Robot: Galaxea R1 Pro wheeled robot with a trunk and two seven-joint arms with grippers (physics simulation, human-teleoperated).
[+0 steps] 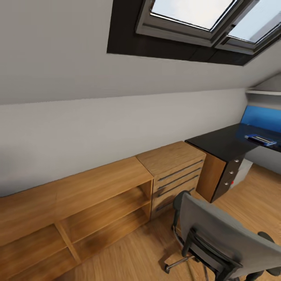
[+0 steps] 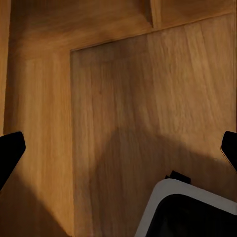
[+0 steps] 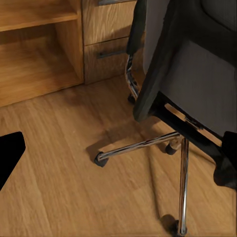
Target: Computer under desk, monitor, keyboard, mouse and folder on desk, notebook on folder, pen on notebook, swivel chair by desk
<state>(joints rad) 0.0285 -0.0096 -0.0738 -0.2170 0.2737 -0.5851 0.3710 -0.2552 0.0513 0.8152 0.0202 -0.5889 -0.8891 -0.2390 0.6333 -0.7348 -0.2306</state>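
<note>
Both sets of fingers spread wide, empty; swivel chair (image 1: 218,238) at five o'clock stands apart from the counter (image 1: 226,142) at two, not yet positioned

**Attic Room: Walls, Floor and Fixed Furniture**

Pale grey sloped wall (image 1: 78,58) meets a lower vertical grey wall (image 1: 97,132) along a clear crease. A dark-framed skylight (image 1: 187,23) is set in the slope, showing bright, pale sky. Light wood plank floor (image 1: 128,253), with soft shadows visible in both wrist views. Against the wall stands a low open light wood shelving unit (image 1: 78,210) with a centre divider; just beside it, touching, a light wood chest of drawers with long steel handles (image 1: 175,171). A white wall shelf (image 1: 263,92) sits in the far corner.
</note>
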